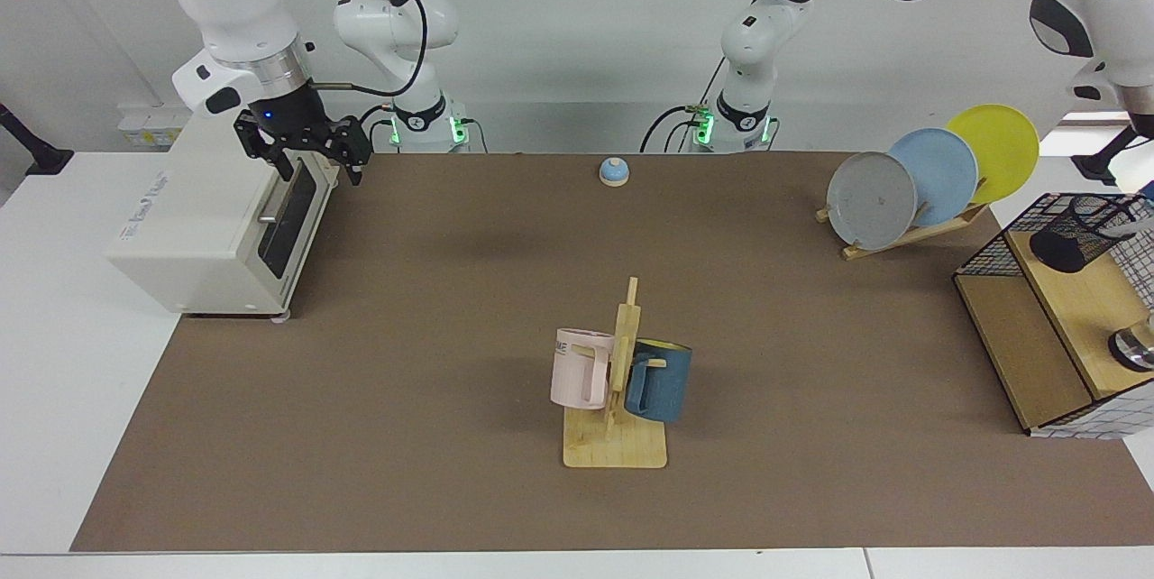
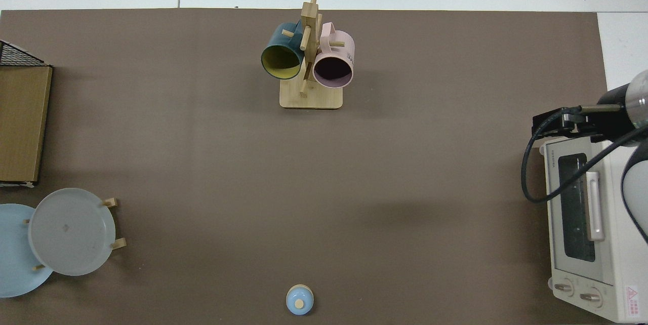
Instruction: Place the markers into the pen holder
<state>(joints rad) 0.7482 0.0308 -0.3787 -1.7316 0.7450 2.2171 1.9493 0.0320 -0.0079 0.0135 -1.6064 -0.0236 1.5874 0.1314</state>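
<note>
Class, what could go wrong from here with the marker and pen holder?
The pen holder looks tilted on the shelf; a nudge might roll it. The marker shows near its rim and might slip out. Left gripper is out of view; right gripper waits above the toaster oven.

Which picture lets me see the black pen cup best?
The facing view. The pen holder sits there on the wooden shelf at the right edge, with its mesh wall and round rim in sight. The top view does not reach it; only a corner of the shelf's wire frame shows.
</note>
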